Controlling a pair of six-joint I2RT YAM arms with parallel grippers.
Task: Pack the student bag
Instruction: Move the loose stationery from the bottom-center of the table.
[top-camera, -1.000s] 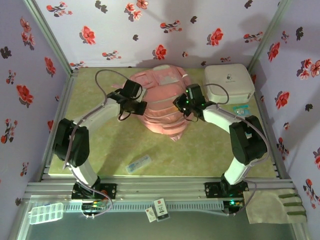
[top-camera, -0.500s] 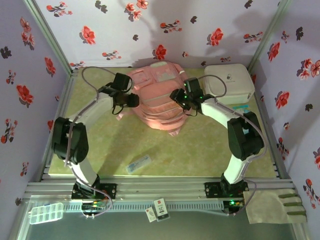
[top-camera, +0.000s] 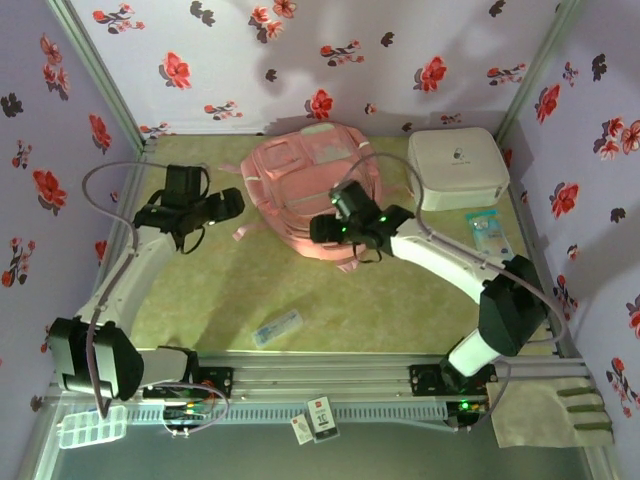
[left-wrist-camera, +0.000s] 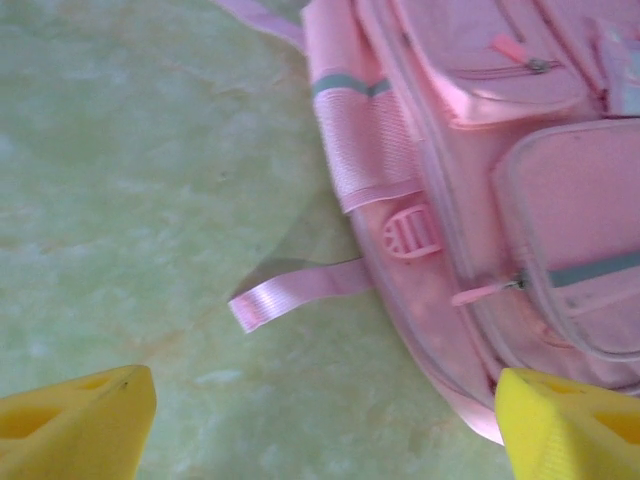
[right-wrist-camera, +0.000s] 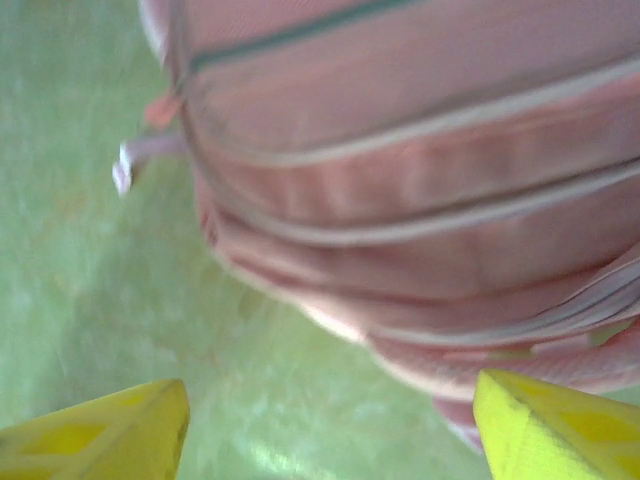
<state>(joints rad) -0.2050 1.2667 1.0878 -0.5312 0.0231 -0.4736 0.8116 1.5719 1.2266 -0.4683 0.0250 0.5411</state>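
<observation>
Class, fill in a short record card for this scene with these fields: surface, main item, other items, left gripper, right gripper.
surface: green table
main item: pink student bag, lying at the back of the table
other items: white case to the right of the bag; clear packet near the front edge
left gripper: open, holding nothing, over bare table beside the bag's loose strap
right gripper: open, holding nothing, at the bag's near edge

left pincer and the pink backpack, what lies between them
Bare green table and one loose pink strap end from the backpack, clearest in the left wrist view.
</observation>
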